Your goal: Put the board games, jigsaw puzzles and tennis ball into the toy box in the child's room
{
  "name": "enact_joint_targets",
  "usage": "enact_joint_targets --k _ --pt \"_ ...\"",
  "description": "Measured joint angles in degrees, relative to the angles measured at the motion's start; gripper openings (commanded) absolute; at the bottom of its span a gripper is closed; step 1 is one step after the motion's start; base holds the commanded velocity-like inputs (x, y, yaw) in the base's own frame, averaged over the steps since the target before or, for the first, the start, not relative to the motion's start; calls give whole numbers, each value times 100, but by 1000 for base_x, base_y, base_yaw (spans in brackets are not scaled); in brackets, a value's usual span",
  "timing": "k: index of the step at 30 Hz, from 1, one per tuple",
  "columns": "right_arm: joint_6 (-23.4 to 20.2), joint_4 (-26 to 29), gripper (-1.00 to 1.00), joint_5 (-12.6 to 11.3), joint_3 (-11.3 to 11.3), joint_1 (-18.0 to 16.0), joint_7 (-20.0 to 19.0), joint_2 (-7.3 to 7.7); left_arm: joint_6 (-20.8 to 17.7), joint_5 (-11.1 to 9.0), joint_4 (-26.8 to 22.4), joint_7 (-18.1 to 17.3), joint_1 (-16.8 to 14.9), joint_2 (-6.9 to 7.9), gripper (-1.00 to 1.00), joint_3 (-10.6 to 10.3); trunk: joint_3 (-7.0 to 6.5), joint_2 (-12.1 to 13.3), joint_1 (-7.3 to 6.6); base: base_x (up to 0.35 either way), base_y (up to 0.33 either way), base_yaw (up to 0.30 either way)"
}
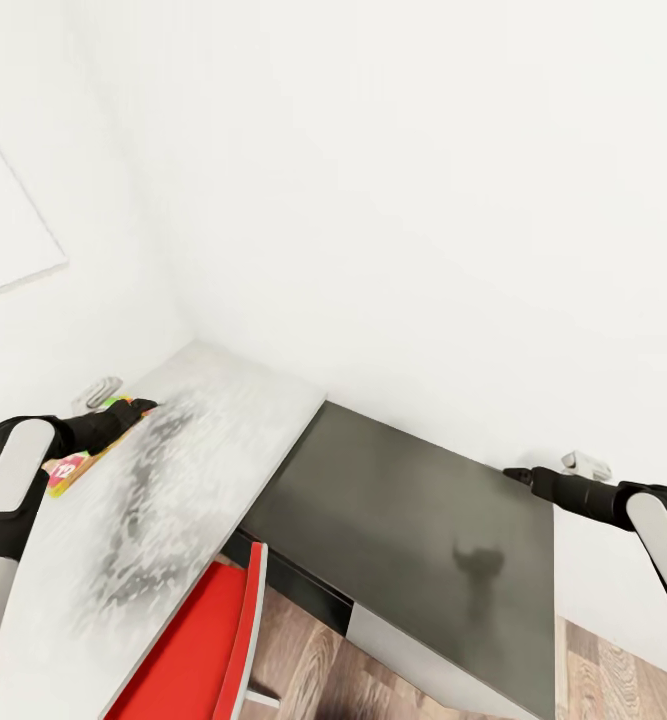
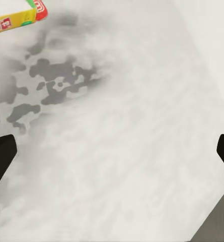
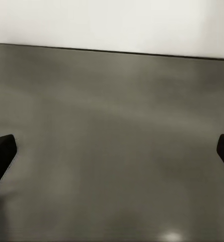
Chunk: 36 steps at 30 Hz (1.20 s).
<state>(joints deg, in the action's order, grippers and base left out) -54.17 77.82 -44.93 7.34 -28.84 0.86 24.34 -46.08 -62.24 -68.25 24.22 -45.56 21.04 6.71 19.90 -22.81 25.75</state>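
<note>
1. Yellow, red and green show on a flat toy (image 1: 78, 465) lying on the pale desk (image 1: 173, 500), close to the wall; it looks like a board game box or a puzzle, and I cannot tell which
2. Its corner (image 2: 18, 17) also shows in the left wrist view, resting on the desk top with blotchy grey shadows beside it
3. I think the job is far from done: this toy is not in any box yet, and no toy box can be seen on this part of the desk
4. Left arm reaches forward over the desk, and the left pincer (image 1: 138, 408) hangs just beside the toy, at its far end
5. Left pincer is wide apart and holds nothing, with its two dark tips at the sides of the wrist view and bare desk between them
6. Right arm reaches out over a dark grey surface (image 1: 423, 520) next to the desk
7. Right pincer (image 1: 521, 476) is wide apart too and holds nothing
8. Red chair (image 1: 213, 650) sits below the desk edge, over a wood floor (image 1: 303, 650)
</note>
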Motion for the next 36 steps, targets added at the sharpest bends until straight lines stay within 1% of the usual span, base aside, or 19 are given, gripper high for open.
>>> enact_joint_targets --k 1,4,11,13,16,18,19,21,22,24,25,26,27,28,30,31,33,34,36 --pt "0 1 100 2 0 0 0 0 1 -4 4 0 -2 0 100 1 0 0 0 0 0 0" --pt "2 94 100 0 3 10 -2 -3 19 8 417 -12 -201 21 100 67 0 0 0 0 0 0" --pt "-5 164 100 5 -10 18 8 -3 102 28 975 -28 -535 35 100 92 0 0 0 0 0 0" --pt "-28 237 100 5 -23 22 13 -3 166 94 1256 -33 -707 37 100 91 0 0 0 0 0 0" --pt "-36 307 100 9 -24 26 17 -5 210 156 1408 -34 -802 34 100 90 0 0 0 0 0 0" --pt "-50 431 100 6 -25 34 20 -6 303 330 1712 -39 -991 30 100 88 0 0 0 0 0 0" --pt "-50 433 100 9 -25 35 20 -6 304 332 1717 -40 -995 30 100 88 0 0 0 0 0 0" --pt "-58 534 100 8 -27 45 25 -7 382 569 2048 -42 -1197 21 100 85 0 0 0 0 0 0" --pt "-58 536 100 11 -27 45 25 -7 384 572 2054 -43 -1200 21 100 85 0 0 0 0 0 0" --pt "-61 606 100 11 -30 63 31 -8 456 848 2404 -44 -1401 9 100 84 0 0 0 0 0 0" --pt "-61 607 100 12 -30 63 31 -8 457 851 2410 -44 -1405 9 100 84 0 0 0 0 0 0" --pt "-62 631 100 11 -33 71 33 -8 511 989 2577 -45 -1499 7 100 85 0 0 0 0 0 0" --pt "-62 632 100 12 -33 71 33 -8 513 992 2582 -45 -1502 7 100 85 0 0 0 0 0 0" --pt "-62 663 100 14 -36 82 39 -10 696 1215 2888 -45 -1667 13 100 89 0 0 0 0 0 0" --pt "-56 684 100 15 -37 90 41 -16 992 1392 3178 -46 -1812 21 100 90 0 0 0 0 0 0" --pt "-56 685 100 15 -37 90 41 -16 997 1393 3183 -46 -1814 21 100 90 0 0 0 0 0 0" --pt "-55 698 100 14 -41 98 41 -39 1319 1508 3439 -46 -1942 28 100 89 0 0 0 0 0 0" --pt "-55 698 100 15 -41 98 41 -40 1324 1508 3443 -45 -1944 28 100 89 0 0 0 0 0 0" --pt "-66 711 100 9 -47 101 41 -102 1617 1572 3705 -47 -2074 66 100 98 0 0 0 0 0 0"
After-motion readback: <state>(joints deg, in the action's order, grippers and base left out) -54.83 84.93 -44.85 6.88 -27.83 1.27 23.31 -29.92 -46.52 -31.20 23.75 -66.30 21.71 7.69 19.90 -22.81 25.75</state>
